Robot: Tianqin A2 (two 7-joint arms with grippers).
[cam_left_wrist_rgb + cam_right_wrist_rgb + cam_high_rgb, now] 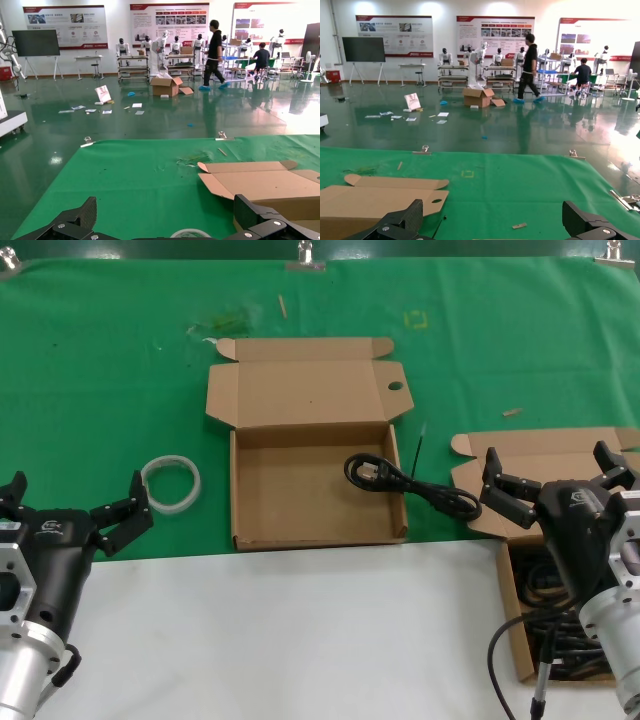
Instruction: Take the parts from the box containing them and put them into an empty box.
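Note:
The empty box (300,502), with an oval hole in its lid tab, lies open in the middle. One black cord (385,476) lies coiled in its right side, with the looped end trailing out over the right wall. The box with the parts (509,612) stands at the right, with several black cords (562,642) in it. My right gripper (553,468) is open and empty above that box's back edge. My left gripper (75,495) is open and empty at the lower left, near the white ring. The right wrist view shows my open gripper (495,219) and the holed lid (370,197).
A white translucent ring (172,483) lies left of the empty box and shows in the left wrist view (190,233). A thin black stick (418,446) and small scraps lie on the green cloth (100,390). White table surface (300,640) runs along the front.

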